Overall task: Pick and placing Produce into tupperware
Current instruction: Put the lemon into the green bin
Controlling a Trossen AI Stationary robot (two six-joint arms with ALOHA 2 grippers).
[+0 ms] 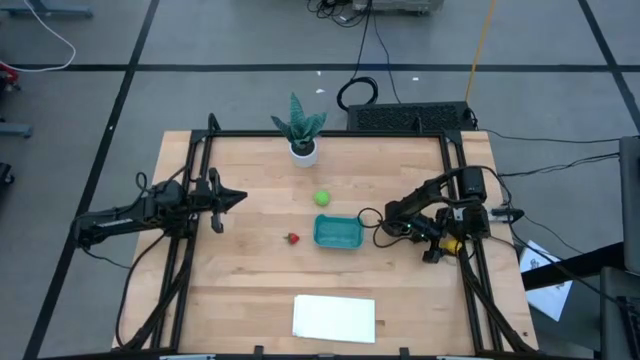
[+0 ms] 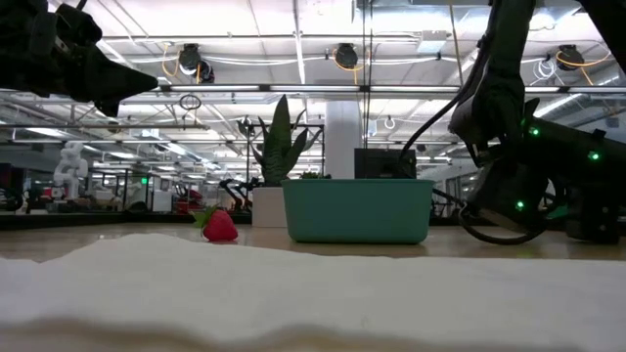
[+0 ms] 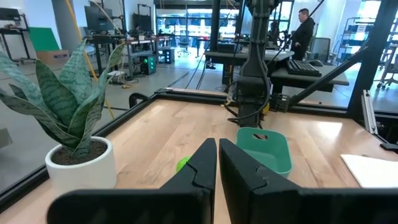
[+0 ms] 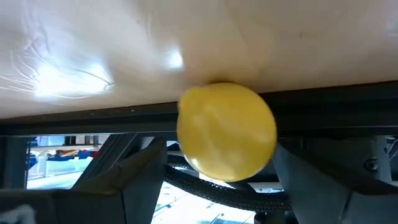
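Observation:
The teal tupperware (image 1: 338, 233) stands right of the table's middle and also shows in the low view (image 2: 357, 210). The lime-green ball (image 1: 322, 198) lies just beyond it. The red strawberry (image 1: 293, 238) lies left of it, on the table. My right gripper (image 1: 448, 245) is at the table's right edge, part open around the yellow lemon (image 4: 227, 130). My left gripper (image 1: 238, 197) hangs above the table's left part, shut and empty (image 3: 217, 158). My right gripper has the lemon between its two open fingers, one on each of two opposite sides (image 4: 186, 158). The lemon sits at the table's right edge, by the black frame rail (image 4: 323, 102). Whether it is lifted clear I cannot tell.
A green potted plant in a white pot (image 1: 303, 135) stands at the far edge. A flat white sheet (image 1: 334, 318) lies at the near edge. Black frame rails (image 1: 455, 170) run along the table's left, right and far sides.

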